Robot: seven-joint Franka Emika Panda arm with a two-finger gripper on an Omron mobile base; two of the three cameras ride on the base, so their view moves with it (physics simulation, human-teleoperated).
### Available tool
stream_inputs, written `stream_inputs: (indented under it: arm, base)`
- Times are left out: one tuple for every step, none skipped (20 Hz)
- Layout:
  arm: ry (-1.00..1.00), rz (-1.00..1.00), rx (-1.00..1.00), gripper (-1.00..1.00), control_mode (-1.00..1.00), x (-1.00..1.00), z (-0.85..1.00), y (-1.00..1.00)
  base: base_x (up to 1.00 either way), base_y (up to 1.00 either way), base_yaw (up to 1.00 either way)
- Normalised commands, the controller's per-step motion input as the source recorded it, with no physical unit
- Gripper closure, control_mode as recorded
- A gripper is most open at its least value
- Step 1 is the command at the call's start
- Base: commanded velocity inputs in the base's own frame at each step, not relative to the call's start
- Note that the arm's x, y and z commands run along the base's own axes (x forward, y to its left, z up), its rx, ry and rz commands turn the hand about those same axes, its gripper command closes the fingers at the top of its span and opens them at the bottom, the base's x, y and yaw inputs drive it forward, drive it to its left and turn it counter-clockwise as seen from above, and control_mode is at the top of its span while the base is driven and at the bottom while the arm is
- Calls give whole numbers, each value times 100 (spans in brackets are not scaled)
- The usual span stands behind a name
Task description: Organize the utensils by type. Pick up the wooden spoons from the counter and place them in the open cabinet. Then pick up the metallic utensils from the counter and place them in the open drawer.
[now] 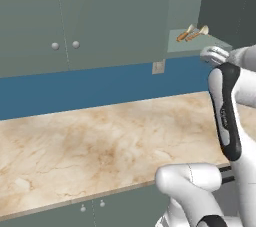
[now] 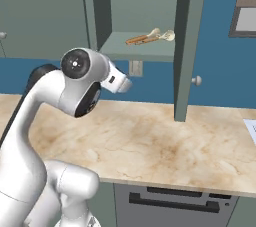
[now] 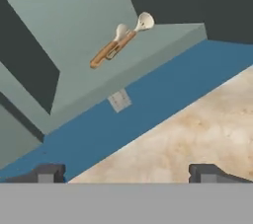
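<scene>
Two wooden spoons (image 1: pixel 192 33) (image 2: pixel 150 37) (image 3: pixel 121 40) lie side by side on the shelf of the open cabinet (image 1: pixel 197 47) (image 2: pixel 132 50) (image 3: pixel 158 50), bowls toward the right. The beige marble counter (image 1: pixel 100 141) (image 2: pixel 165 141) (image 3: pixel 207 129) stretches below it, bare where it shows. My gripper (image 3: pixel 126 173) hangs in front of the cabinet and below the shelf. It is open, its two fingertips (image 3: pixel 47 172) wide apart with nothing between them. The metallic utensil and the drawer are out of view.
The cabinet's open door (image 2: pixel 187 46) juts out over the counter, its knob (image 2: pixel 196 80) facing right. A wall outlet (image 1: pixel 158 66) (image 2: pixel 135 67) (image 3: pixel 118 100) sits on the blue backsplash. Closed wall cabinets with knobs (image 1: pixel 65 45) stand to the left. A dark appliance front (image 2: pixel 175 198) lies under the counter.
</scene>
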Motion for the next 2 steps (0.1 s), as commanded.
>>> stream_inputs:
  arm:
    - [25, 11, -3, -100, -100, -77, 0, 39]
    - [26, 11, -4, -100, -100, -77, 0, 41]
  base:
    - [0, 0, 0]
    - [0, 0, 0]
